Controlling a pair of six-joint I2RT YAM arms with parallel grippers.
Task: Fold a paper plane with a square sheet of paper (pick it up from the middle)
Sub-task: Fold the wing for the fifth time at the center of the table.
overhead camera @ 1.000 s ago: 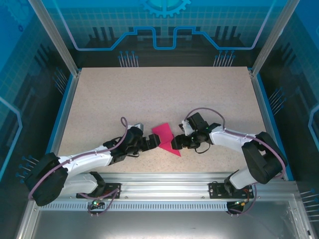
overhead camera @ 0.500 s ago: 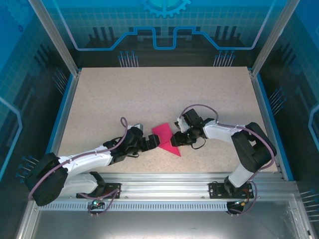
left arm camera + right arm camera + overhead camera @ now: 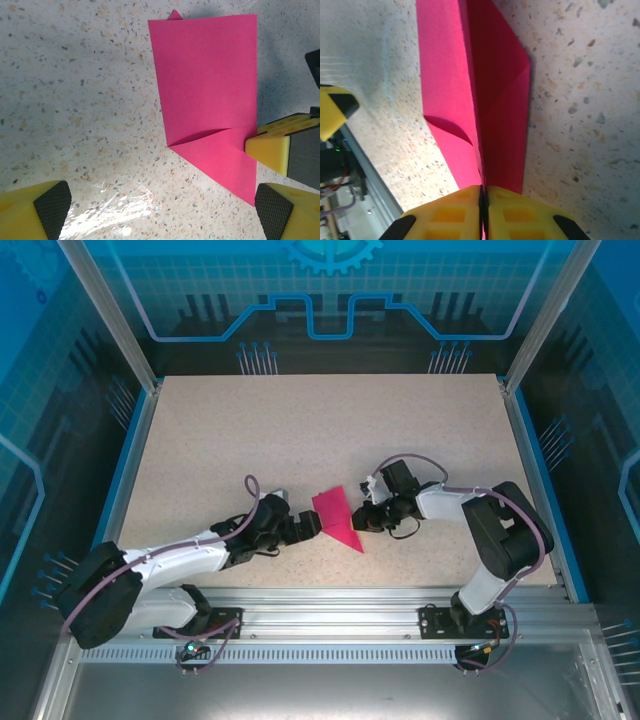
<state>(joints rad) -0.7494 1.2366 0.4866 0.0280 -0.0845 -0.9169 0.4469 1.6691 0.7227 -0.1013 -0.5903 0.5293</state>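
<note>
The square sheet of paper (image 3: 337,518) is magenta-pink and lies folded into a narrow pointed shape at the near middle of the table. In the right wrist view the paper (image 3: 445,75) rises along a centre fold, its two halves spread apart on either side. My right gripper (image 3: 482,192) is shut on that fold at the paper's right edge (image 3: 360,519). To the paper's left, my left gripper (image 3: 311,525) stands wide open and low over the table. In the left wrist view its gripper (image 3: 162,210) has bare table between the pads, and the paper (image 3: 210,90) lies ahead.
The speckled table (image 3: 300,430) has open room behind the paper and to both sides. A blue rim (image 3: 128,465) runs along its edges, with a metal rail (image 3: 330,625) at the near side. The right gripper's yellow finger (image 3: 272,150) touches the paper's edge.
The right gripper has shut on the paper's fold. The paper has come up along the fold, so it looks narrower from above. The left gripper stays open.
</note>
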